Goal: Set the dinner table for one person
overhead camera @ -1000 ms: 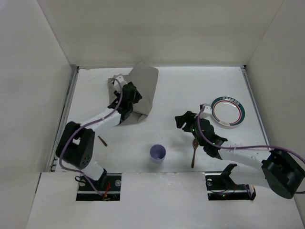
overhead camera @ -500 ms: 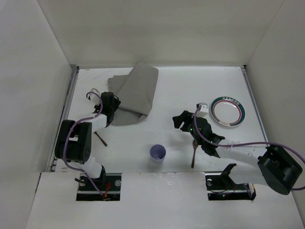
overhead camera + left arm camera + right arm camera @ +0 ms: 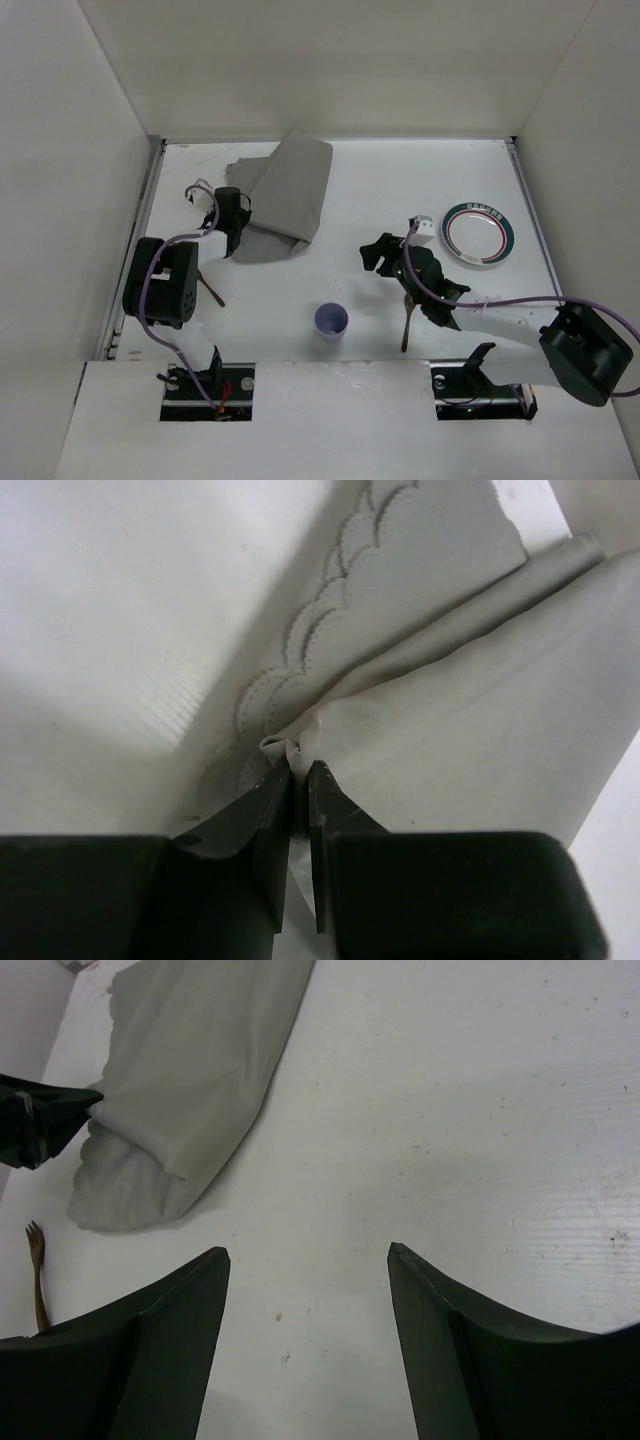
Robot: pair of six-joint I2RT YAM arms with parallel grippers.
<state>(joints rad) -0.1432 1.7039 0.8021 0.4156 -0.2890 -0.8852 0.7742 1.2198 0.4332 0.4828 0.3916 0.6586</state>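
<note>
White walls [image 3: 330,60] enclose the white dinner table [image 3: 380,190].

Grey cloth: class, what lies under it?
Only the white table shows around the folded cloth, pinched by the left gripper. Anything beneath its folds is hidden.

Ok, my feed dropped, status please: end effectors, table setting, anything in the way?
Left end effector shut on grey placemat edge. Right end effector open over dinner table. Placemat folded over; plate, cup, spoon, fork lie off it.
</note>
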